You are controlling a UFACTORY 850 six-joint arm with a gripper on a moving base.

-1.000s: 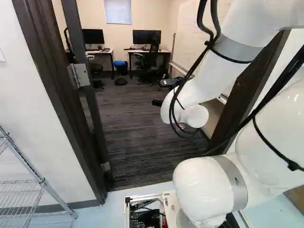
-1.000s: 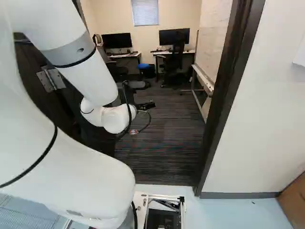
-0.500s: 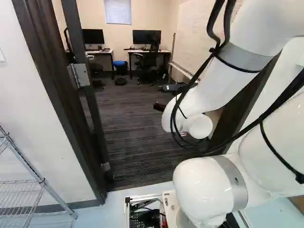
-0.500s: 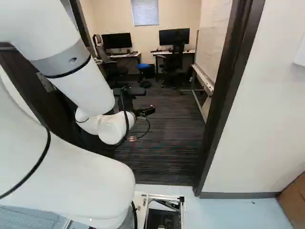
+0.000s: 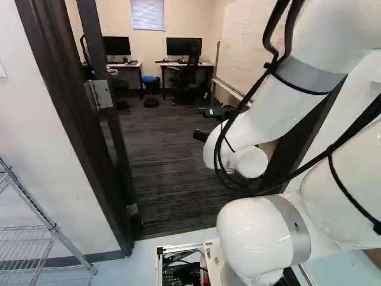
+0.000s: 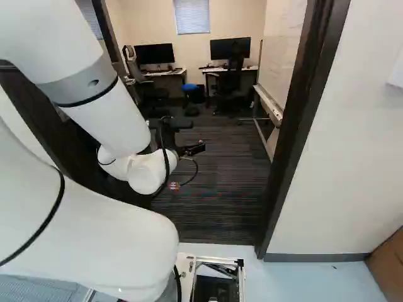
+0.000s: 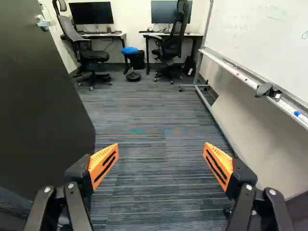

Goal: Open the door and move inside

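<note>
And the door (image 7: 43,96) stands open, right beside the tool (image 7: 161,149), its lever handle (image 7: 44,22) ahead of me and well clear of my grasp! The orange pads (image 7: 103,166) are wide apart, nothing between them. Across from the door, on the tool's other side, there's the whiteboard (image 7: 260,33); straight ahead, striped carpet (image 7: 144,144) running up to the office chairs (image 7: 86,53). My arm (image 6: 113,119) reaches through the doorway, but the base sits behind, on the pale floor (image 6: 302,277) outside. So I judge the opening done and the moving-in at hand. Next I want a slow, straight drive forward, arm tucked between door and whiteboard. The danger, I'd say: clipping the door frame (image 6: 296,126) or nudging the door.
</note>
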